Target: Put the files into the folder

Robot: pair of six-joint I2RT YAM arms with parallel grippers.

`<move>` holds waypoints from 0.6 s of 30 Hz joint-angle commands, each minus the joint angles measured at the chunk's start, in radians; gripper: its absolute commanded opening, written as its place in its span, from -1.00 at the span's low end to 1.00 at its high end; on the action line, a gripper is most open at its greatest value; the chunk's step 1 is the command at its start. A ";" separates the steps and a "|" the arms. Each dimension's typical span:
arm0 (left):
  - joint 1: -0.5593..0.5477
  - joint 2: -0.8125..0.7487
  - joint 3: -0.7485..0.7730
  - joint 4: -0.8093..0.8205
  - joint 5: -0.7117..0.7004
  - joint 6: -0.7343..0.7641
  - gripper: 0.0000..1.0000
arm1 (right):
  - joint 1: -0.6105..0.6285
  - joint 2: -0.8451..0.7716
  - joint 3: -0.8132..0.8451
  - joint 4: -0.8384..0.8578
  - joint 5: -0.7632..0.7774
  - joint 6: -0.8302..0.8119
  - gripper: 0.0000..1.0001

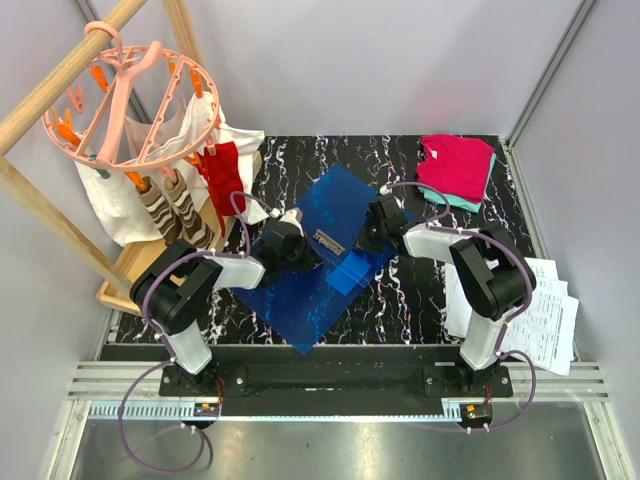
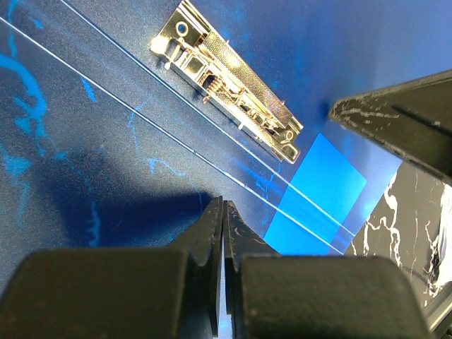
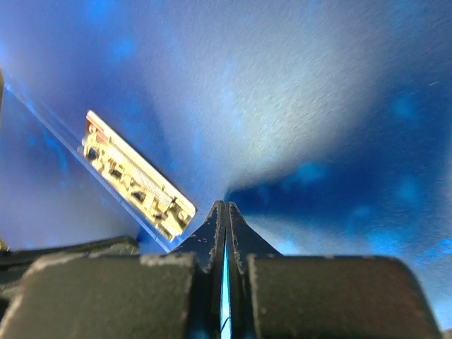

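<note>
The files [image 1: 548,318] are lying on the worktop's [image 1: 410,300] right side, partly hidden behind the right arm. Both arms are reaching inward over the open folder [image 1: 315,295] at mid-worktop. The left gripper [image 2: 222,206] and right gripper [image 3: 226,206] are both pinched fully together, tips down at the blue plastic near the metal clip [image 2: 226,79]. Whether either is nipping the cover is unclear.

Top view: high and behind, looking down on whole table [image 1: 420,300]. Wrist views: close on folder [image 2: 106,176], both sharing its clip [image 3: 138,176].
</note>
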 commanded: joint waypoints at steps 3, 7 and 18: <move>0.003 -0.020 -0.055 -0.270 0.004 0.151 -0.76 | -0.033 -0.099 -0.067 0.113 -0.232 -0.022 -0.72; 0.002 -0.121 -0.004 -0.317 0.029 0.197 -0.43 | -0.042 -0.082 -0.085 0.130 -0.326 -0.032 -0.46; 0.000 -0.175 0.143 -0.365 0.099 0.161 -0.18 | -0.047 0.054 -0.124 0.418 -0.464 0.062 -0.20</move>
